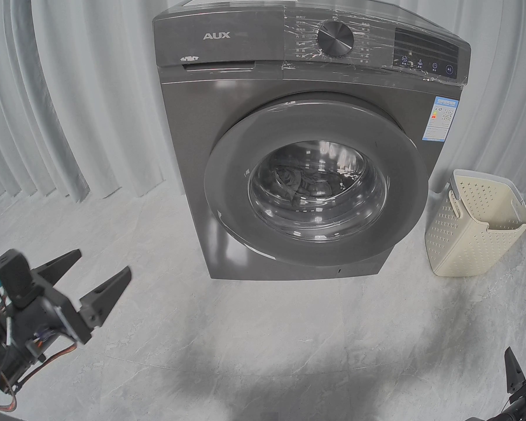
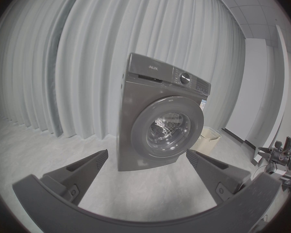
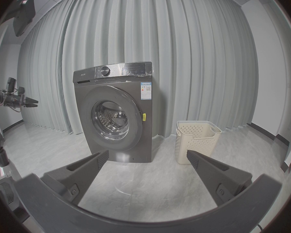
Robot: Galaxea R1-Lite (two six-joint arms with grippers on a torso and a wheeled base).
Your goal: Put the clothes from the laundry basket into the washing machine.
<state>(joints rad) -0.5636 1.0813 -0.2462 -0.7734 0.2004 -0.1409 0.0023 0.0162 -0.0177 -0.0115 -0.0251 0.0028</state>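
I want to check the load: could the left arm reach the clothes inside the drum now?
Probably not: the washing machine door looks shut and stands between the open left claw and the clothes.

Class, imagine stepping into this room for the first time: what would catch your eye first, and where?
The grey washing machine stands centre, dark clothes showing through its shut door. A cream laundry basket sits on the floor to its right, seemingly empty. The left end effector hangs open, low at the left.
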